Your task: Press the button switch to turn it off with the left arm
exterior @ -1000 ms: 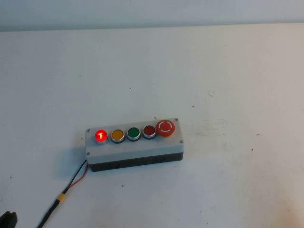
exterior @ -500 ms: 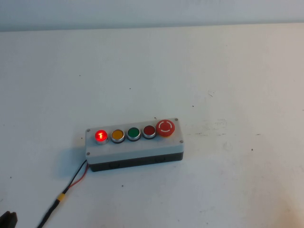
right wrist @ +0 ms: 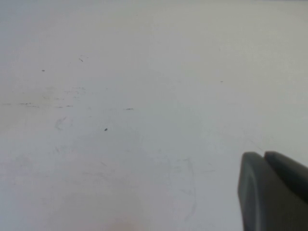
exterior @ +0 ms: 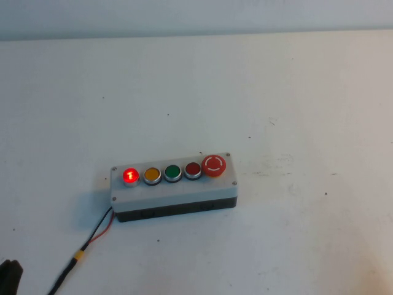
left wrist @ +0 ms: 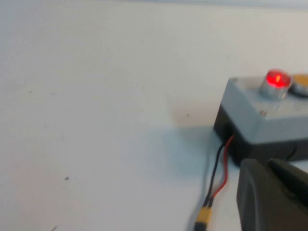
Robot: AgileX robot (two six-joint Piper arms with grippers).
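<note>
No readable words; only white curved arrow marks on the red mushroom button [exterior: 214,165] and a 1-like mark on the lit red button of the switch box [exterior: 174,190].

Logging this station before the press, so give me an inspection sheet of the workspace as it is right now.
Surface: white table, faint scuffs.
Job's things: switch box with five buttons in a row; lit red button at its left end glows.
Clutter: nothing seen.
Grippers: left gripper low, near the box's cable end, touching nothing; right gripper over bare table.
Cables: red and black wires leave the box's left end.
Surroundings: pale wall behind.
</note>
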